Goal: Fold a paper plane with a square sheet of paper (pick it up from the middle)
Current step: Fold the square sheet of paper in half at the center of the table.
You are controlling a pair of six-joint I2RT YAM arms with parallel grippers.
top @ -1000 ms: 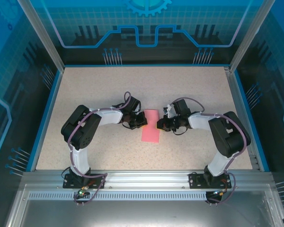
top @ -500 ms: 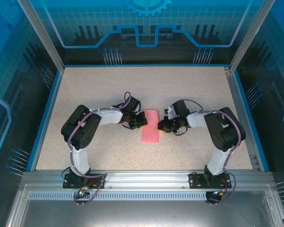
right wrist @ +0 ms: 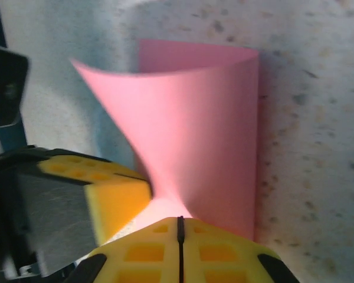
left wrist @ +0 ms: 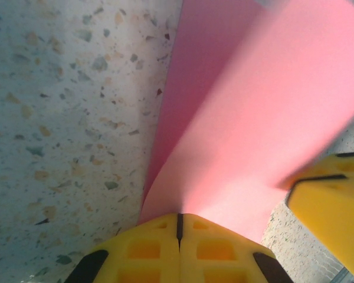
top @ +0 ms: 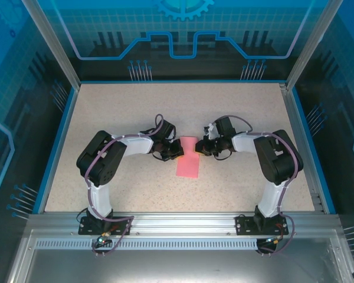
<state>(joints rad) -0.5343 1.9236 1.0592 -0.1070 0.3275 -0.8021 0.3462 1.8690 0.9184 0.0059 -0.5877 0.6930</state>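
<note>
1. The square sheet of paper (top: pixel 188 162) is found near the middle of the table (top: pixel 118 112), doubled over into a narrow strip. Its long axis runs from the near edge toward the far edge, tilted slightly.
2. The strip is not pressed flat. In the wrist views one layer is seen lifted and bowed, while the layer beneath lies on the table. A fold line is seen along one long side in the right wrist view.
3. The left gripper (top: pixel 179 151) is placed at the strip's left long edge, about midway along it. Its fingers are pressed together, with the paper's edge nipped between them.
4. The right gripper (top: pixel 199 150) is placed opposite, at the right long edge and toward the far end. Its fingers are also closed, but slide along the paper's edge without gripping it.
5. The paper thus lies between the two tools, and each reaches in across the short axis. Neither arm is judged nearer, and the near end is left free.
6. The fold is judged unfinished. The right arm moves alone along the edge while the left stays still.
</note>
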